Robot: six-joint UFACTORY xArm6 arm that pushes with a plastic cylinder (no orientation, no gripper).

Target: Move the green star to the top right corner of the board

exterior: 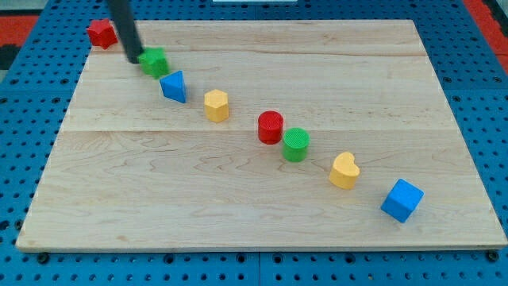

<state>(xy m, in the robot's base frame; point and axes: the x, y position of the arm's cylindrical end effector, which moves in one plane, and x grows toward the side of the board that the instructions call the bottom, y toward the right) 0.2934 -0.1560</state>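
The green star (155, 61) lies near the board's top left, in the view's upper left. My tip (135, 58) stands just left of it, touching or almost touching its left side. The dark rod rises from there to the view's top edge. The board's top right corner (413, 25) is far away across the wooden board (238, 183).
A red block (101, 33) sits at the top left corner, left of the rod. A diagonal row runs down to the right: blue triangle (174, 86), yellow hexagon (216, 105), red cylinder (271, 127), green cylinder (296, 144), yellow heart (344, 170), blue cube (402, 200).
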